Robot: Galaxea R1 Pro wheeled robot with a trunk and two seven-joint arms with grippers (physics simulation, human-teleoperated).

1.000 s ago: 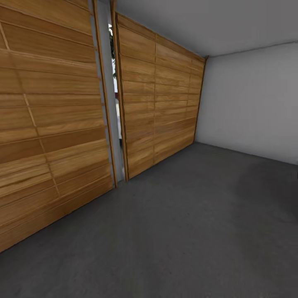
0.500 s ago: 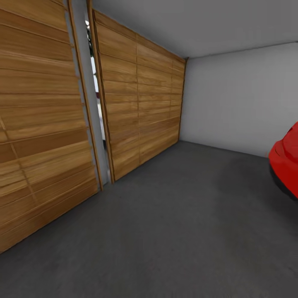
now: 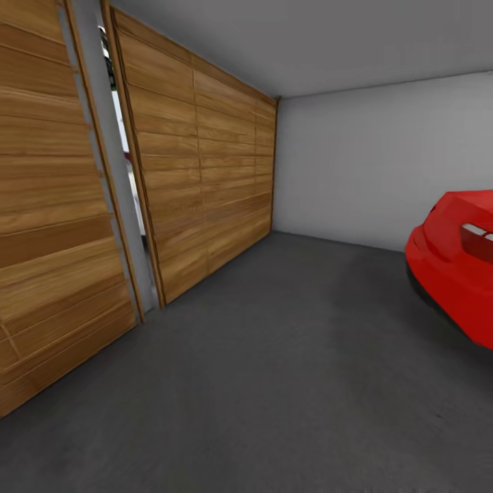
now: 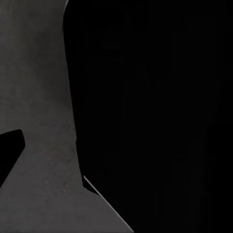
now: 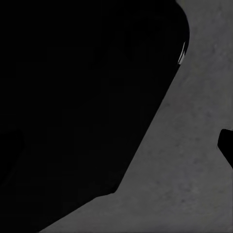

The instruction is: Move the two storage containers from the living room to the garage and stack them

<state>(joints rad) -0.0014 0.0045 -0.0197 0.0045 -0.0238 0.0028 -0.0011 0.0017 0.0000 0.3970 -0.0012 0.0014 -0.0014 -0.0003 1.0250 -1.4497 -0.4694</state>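
Note:
The two storage containers are out of view. I am in the garage: dark grey floor (image 3: 274, 383), grey-white walls (image 3: 370, 164) and a wide door of brown wood planks (image 3: 198, 171) on the left. In the left wrist view my left gripper (image 4: 116, 153) hangs over the floor (image 4: 43, 121), with one dark fingertip (image 4: 9, 155) at the picture's edge and nothing held. The right gripper (image 5: 116, 148) likewise shows a fingertip (image 5: 226, 145) at the edge over the floor (image 5: 194, 165). A black part of the robot hides the other fingers.
A red car (image 3: 455, 260) stands at the right, its rear end reaching over the floor. A narrow bright gap (image 3: 127, 178) runs between two wood-plank door panels at the left. Open floor stretches ahead to the far wall.
The camera has swung to the right: the plank door has slid left in the picture, and the red car has come into view at the right.

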